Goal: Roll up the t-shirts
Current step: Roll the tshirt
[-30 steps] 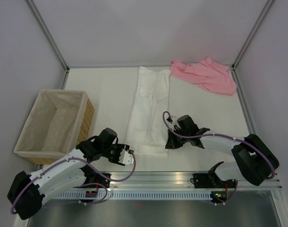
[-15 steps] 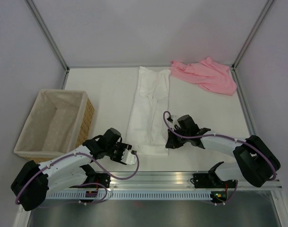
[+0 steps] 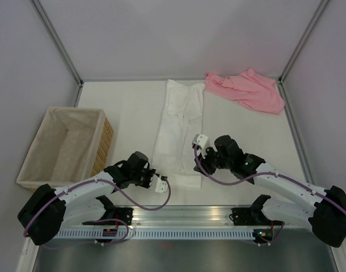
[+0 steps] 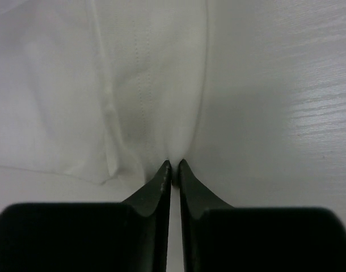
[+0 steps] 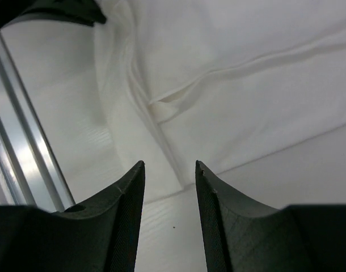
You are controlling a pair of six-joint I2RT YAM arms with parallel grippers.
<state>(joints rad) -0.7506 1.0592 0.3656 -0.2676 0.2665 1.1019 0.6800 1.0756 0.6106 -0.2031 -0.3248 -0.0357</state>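
White t-shirt (image 3: 178,130) lies folded lengthwise at the counter (image 3: 122,107) centre; pink t-shirt (image 3: 247,89) sits crumpled far right. I see my left hand (image 4: 172,165) pinching the white one's near edge, and my right hand (image 5: 170,164) spread above it.

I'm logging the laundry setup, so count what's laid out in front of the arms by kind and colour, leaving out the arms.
white t-shirt: 1
pink t-shirt: 1
cloth-lined wicker basket: 1
Total: 3
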